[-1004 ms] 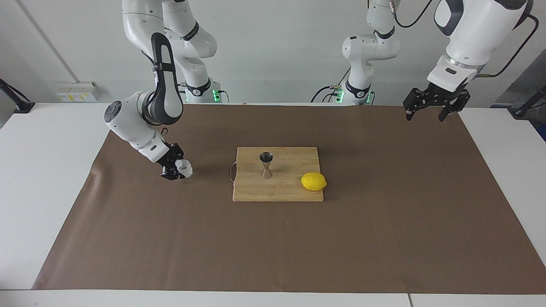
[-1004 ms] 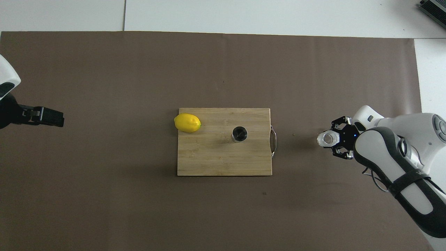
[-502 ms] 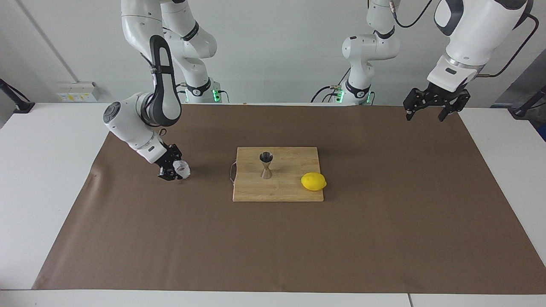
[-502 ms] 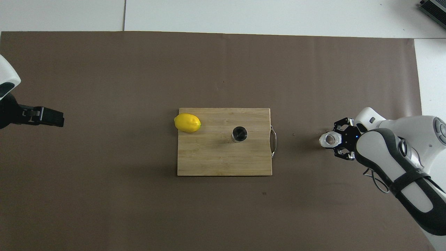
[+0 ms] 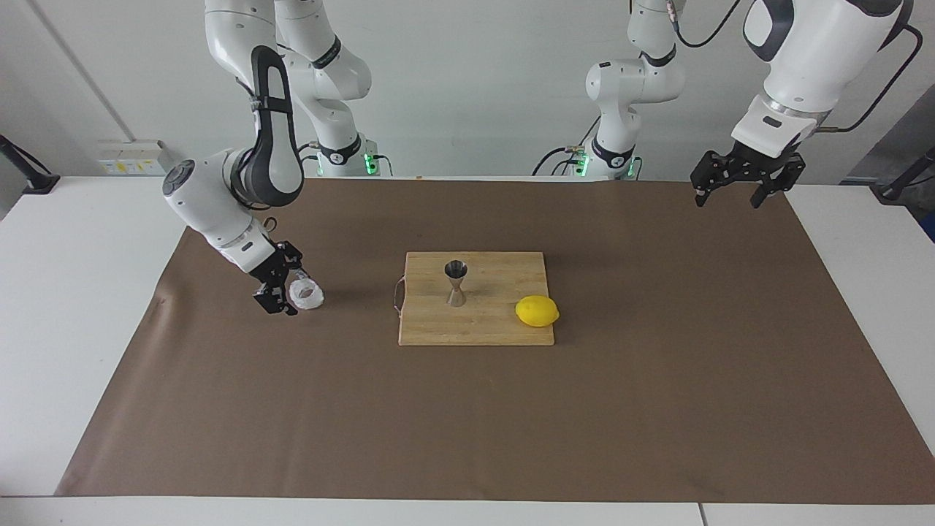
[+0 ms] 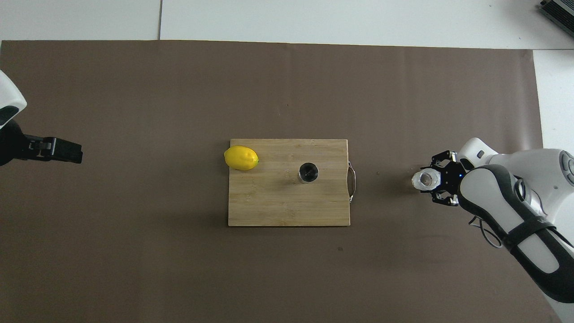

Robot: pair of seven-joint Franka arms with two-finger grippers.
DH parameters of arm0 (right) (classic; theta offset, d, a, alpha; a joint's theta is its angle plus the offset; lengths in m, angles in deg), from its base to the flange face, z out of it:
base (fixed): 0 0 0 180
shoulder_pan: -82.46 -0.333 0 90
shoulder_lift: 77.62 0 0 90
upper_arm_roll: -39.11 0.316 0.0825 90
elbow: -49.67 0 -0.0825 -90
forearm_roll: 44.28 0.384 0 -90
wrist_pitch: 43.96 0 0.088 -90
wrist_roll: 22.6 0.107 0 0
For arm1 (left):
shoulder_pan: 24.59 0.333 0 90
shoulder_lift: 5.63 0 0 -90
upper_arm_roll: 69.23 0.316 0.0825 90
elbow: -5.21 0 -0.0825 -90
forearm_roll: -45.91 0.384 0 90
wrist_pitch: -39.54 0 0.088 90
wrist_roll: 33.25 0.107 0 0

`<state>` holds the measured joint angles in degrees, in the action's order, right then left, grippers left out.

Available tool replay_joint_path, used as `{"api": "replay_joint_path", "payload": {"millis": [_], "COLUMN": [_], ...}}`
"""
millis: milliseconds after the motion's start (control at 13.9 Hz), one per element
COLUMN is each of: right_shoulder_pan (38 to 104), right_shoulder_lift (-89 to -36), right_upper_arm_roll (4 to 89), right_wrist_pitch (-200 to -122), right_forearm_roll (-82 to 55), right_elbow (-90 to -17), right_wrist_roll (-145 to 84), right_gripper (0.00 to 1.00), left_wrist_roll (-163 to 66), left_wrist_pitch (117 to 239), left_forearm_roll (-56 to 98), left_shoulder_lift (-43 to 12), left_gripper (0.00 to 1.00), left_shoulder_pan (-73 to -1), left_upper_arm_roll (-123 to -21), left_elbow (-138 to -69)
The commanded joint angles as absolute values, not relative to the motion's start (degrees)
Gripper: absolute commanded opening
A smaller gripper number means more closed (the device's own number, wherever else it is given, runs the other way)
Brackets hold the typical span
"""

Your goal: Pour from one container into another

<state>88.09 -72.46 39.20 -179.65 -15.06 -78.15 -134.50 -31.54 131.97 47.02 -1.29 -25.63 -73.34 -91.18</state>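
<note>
Your right gripper [image 5: 288,298], at the right arm's end of the mat [image 5: 657,409], sits around the cup [image 5: 305,295], though whether it grips I cannot tell; the jigger [image 5: 456,283] stands on the board [image 5: 504,329] toward mat centre; the released left gripper [image 5: 733,191] waits.

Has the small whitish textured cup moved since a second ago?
Hardly. The small whitish textured cup is still on the brown mat and sits in about the same place, at the right claw.

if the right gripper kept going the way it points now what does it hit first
The textured cup, which sits right at the tips of the right gripper, upright on the brown mat. Past the cup that line probably meets the mat, though depth is hard to judge.
</note>
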Motion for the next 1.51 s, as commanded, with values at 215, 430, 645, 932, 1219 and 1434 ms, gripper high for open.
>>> {"api": "replay_joint_path", "payload": {"millis": [215, 430, 645, 932, 1219, 1434], "right_shoulder_pan": [88.4, 87.8, 85.2, 79.7, 78.4, 80.1], "right_shoulder_lift": [-78.8, -79.5, -79.2, -79.1, -78.7, -77.0], "right_upper_arm_roll": [39.8, 40.5, 40.5, 40.6, 40.6, 40.3], "right_wrist_pitch": [-173.5, -167.6, -165.5, -165.1, -160.3, -153.5], "right_forearm_roll": [-22.5, -30.3, -32.1, -36.0, -42.2, -42.3], "right_elbow": [-73.1, -66.2, -61.3, -57.3, -50.8, -44.5], "right_wrist_roll": [-119.8, -101.4, -86.5, -63.2, -43.7, -30.6], "right_gripper": [1.00, 1.00, 1.00, 1.00, 1.00, 1.00], "left_wrist_roll": [-31.0, -31.0, -31.0, -31.0, -31.0, -31.0], "left_wrist_pitch": [132.1, 132.1, 132.1, 132.1, 132.1, 132.1], "left_forearm_roll": [46.6, 46.6, 46.6, 46.6, 46.5, 46.5], "left_shoulder_lift": [0.1, 0.1, 0.1, 0.1, 0.1, 0.1], "left_gripper": [1.00, 1.00, 1.00, 1.00, 1.00, 1.00], "left_shoulder_pan": [-25.0, -25.0, -25.0, -25.0, -25.0, -25.0], "left_upper_arm_roll": [-73.6, -73.6, -73.6, -73.6, -73.6, -73.6], "left_elbow": [-92.4, -92.4, -92.4, -92.4, -92.4, -92.4]}}
